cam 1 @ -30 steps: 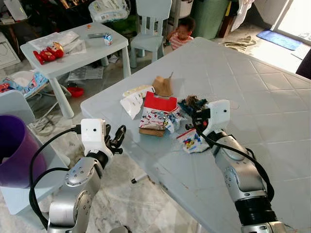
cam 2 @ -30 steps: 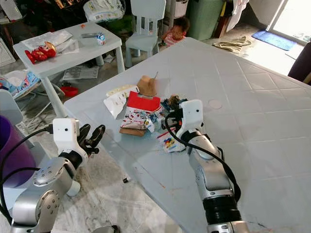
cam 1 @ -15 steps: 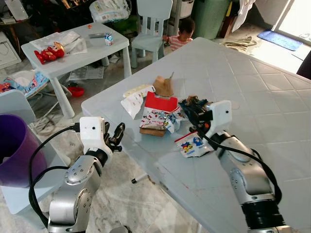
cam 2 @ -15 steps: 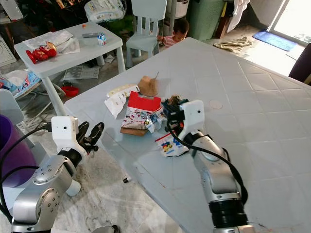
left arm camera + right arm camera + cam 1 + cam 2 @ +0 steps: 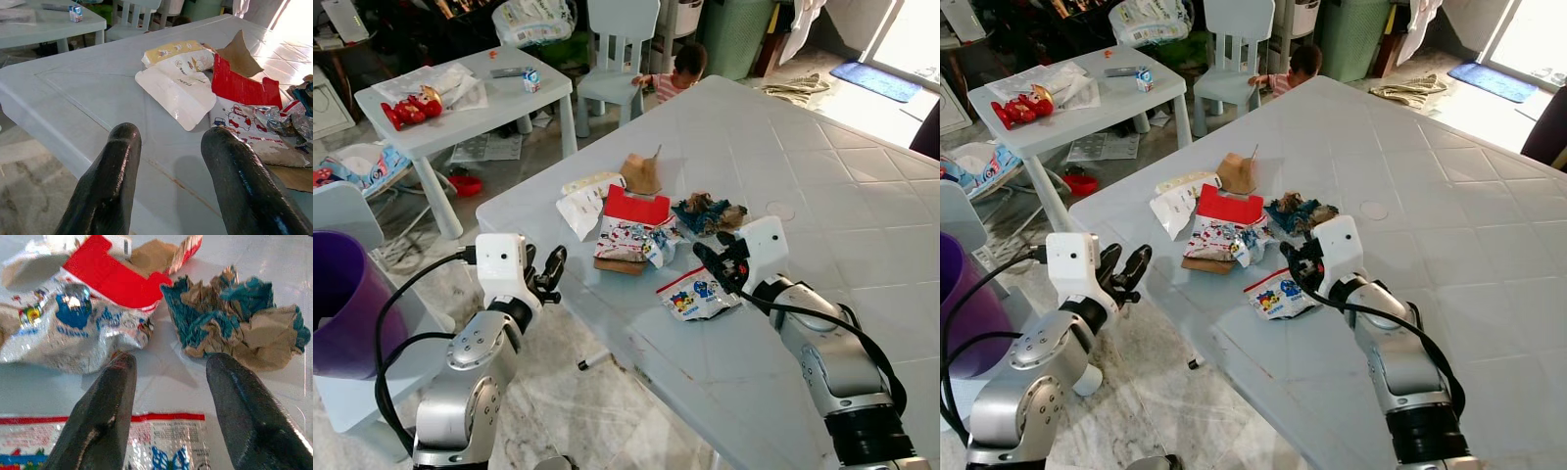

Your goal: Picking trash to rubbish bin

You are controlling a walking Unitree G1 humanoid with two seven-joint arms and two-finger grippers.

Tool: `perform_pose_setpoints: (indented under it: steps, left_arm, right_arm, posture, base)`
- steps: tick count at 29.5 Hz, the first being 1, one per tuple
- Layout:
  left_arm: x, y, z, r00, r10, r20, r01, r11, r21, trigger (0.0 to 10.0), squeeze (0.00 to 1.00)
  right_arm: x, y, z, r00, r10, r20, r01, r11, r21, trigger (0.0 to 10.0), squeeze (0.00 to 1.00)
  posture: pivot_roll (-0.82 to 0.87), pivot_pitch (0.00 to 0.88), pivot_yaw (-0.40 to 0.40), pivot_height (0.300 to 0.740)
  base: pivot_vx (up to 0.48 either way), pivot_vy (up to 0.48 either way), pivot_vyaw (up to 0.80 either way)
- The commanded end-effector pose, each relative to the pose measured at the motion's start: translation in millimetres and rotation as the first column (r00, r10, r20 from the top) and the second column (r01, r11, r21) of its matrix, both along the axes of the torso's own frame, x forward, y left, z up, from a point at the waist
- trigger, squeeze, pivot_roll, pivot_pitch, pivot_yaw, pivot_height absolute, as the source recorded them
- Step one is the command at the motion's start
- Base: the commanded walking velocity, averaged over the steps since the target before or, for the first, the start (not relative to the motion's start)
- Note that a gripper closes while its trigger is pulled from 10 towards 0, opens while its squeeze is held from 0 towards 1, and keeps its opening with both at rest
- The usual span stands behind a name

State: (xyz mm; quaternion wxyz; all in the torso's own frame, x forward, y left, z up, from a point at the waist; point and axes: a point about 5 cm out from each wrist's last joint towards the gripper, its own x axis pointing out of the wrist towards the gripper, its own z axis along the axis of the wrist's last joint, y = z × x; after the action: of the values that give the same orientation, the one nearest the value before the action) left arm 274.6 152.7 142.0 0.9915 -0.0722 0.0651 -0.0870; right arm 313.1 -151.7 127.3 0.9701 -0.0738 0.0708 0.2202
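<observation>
Trash lies in a heap on the big grey table (image 5: pixel 822 176): a white-and-yellow wrapper (image 5: pixel 582 201), torn brown paper (image 5: pixel 641 171), a red carton (image 5: pixel 636 208), a shiny printed foil bag (image 5: pixel 631 240), crumpled teal-and-brown paper (image 5: pixel 705 211) and a flat cartoon snack packet (image 5: pixel 693 294). My right gripper (image 5: pixel 717 262) is open just above the table, between the snack packet (image 5: pixel 161 445) and the crumpled paper (image 5: pixel 239 318). My left gripper (image 5: pixel 548 274) is open and holds nothing, off the table's near left corner, facing the white wrapper (image 5: pixel 178 93). A purple bin (image 5: pixel 342 304) stands at far left.
A small white table (image 5: pixel 499 103) with red toys and a carton stands behind on the left, a white chair (image 5: pixel 617 54) beside it. A child (image 5: pixel 680 70) is at the big table's far edge. A green bin (image 5: pixel 734 34) is at the back.
My right gripper has drawn back from the crumpled teal paper toward me, uncovering it, and now sits by the snack packet. The left arm has hardly moved.
</observation>
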Motion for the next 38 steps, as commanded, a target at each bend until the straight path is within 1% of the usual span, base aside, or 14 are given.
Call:
perform_pose_setpoints:
  steps: [1,4,7,14,18,20,23,25,26,27,29,32,36,38]
  left_arm:
    - [0.6,0.5,-1.0,1.0,0.004,-0.004,-0.004,1.0,0.008,10.0,0.0]
    - [0.7,0.8,-1.3,1.0,0.003,-0.004,-0.003,1.0,0.009,10.0,0.0]
    - [1.4,0.2,-1.2,1.0,-0.001,-0.004,0.001,1.0,0.01,10.0,0.0]
    - [2.1,-0.5,-1.0,1.0,-0.006,-0.002,0.006,1.0,0.008,10.0,0.0]
    - [1.4,-0.9,-1.4,1.0,-0.007,-0.004,0.007,1.0,0.008,10.0,0.0]
    - [0.6,-0.8,-1.8,1.0,-0.008,-0.007,0.008,1.0,0.008,10.0,0.0]
    - [0.2,-0.7,-2.0,1.0,-0.007,-0.008,0.007,1.0,0.008,10.0,0.0]
    - [-0.1,-0.6,-1.8,1.0,-0.007,-0.008,0.008,1.0,0.009,10.0,0.0]
    - [-0.2,-0.6,-1.8,1.0,-0.007,-0.008,0.007,1.0,0.009,10.0,0.0]
    - [-0.4,-0.4,-1.8,1.0,-0.007,-0.009,0.007,1.0,0.01,10.0,0.0]
    - [-0.9,-0.1,-2.3,1.0,-0.007,-0.012,0.007,1.0,0.011,10.0,0.0]
    - [-1.4,0.2,-2.6,1.0,-0.007,-0.014,0.007,1.0,0.012,10.0,0.0]
    - [-2.0,0.2,-2.8,1.0,-0.007,-0.015,0.007,1.0,0.014,10.0,0.0]
    - [-2.2,0.2,-2.9,1.0,-0.005,-0.015,0.006,1.0,0.015,10.0,0.0]
  right_arm:
    - [-1.0,-5.2,-2.2,1.0,-0.006,-0.017,0.006,1.0,-0.02,10.0,1.0]
    - [-1.2,-8.6,0.8,1.0,0.009,-0.015,-0.009,1.0,-0.018,10.0,1.0]
    - [-4.5,-16.0,4.1,0.995,0.093,-0.036,-0.095,0.995,-0.036,10.0,1.0]
    - [-7.6,-25.7,1.0,0.987,0.131,-0.089,-0.138,0.988,-0.07,10.0,1.0]
    - [-12.6,-26.4,-1.8,0.978,0.17,-0.125,-0.179,0.981,-0.072,10.0,1.0]
    - [-17.3,-26.8,-5.9,0.967,0.194,-0.164,-0.208,0.975,-0.074,10.0,1.0]
    - [-20.0,-25.4,-7.4,0.961,0.216,-0.175,-0.232,0.97,-0.078,10.0,1.0]
    - [-22.1,-22.7,-9.8,0.958,0.217,-0.189,-0.239,0.966,-0.099,10.0,1.0]
    - [-23.0,-21.7,-10.8,0.956,0.219,-0.196,-0.242,0.964,-0.106,10.0,0.65]
    - [-24.3,-20.6,-12.1,0.954,0.221,-0.203,-0.247,0.962,-0.116,10.0,0.0]
    - [-27.4,-18.9,-16.5,0.949,0.219,-0.224,-0.256,0.956,-0.147,10.0,0.0]
    - [-30.9,-16.8,-20.3,0.941,0.23,-0.248,-0.273,0.949,-0.157,10.0,0.0]
    - [-42.1,-9.1,-30.9,0.907,0.283,-0.312,-0.344,0.926,-0.159,10.0,0.0]
    - [-44.0,-8.0,-33.4,0.905,0.286,-0.316,-0.351,0.92,-0.173,10.0,0.0]
  posture:
    - [0.09,0.089,-0.06,0.74]
    - [0.09,0.087,-0.058,0.74]
    - [0.09,0.088,-0.056,0.74]
    - [0.08,0.09,-0.054,0.74]
    - [0.08,0.092,-0.053,0.74]
    - [0.08,0.096,-0.052,0.74]
    - [0.08,0.098,-0.053,0.74]
    - [0.08,0.1,-0.053,0.74]
    - [0.08,0.1,-0.053,0.74]
    - [0.08,0.101,-0.053,0.74]
    - [0.08,0.104,-0.053,0.74]
    - [0.09,0.105,-0.053,0.74]
    - [0.09,0.105,-0.056,0.74]
    - [0.09,0.105,-0.057,0.74]
  base:
    - [0.0,0.0,0.0]
    - [0.0,0.0,0.0]
    - [0.0,0.0,0.0]
    - [0.0,0.0,0.0]
    - [0.0,0.0,0.0]
    - [0.0,0.0,0.0]
    - [0.0,0.0,0.0]
    - [0.0,0.0,0.0]
    - [0.0,0.0,0.0]
    - [0.0,0.0,0.0]
    - [0.0,0.0,0.0]
    - [0.0,0.0,0.0]
    - [0.0,0.0,0.0]
    - [0.0,0.0,0.0]
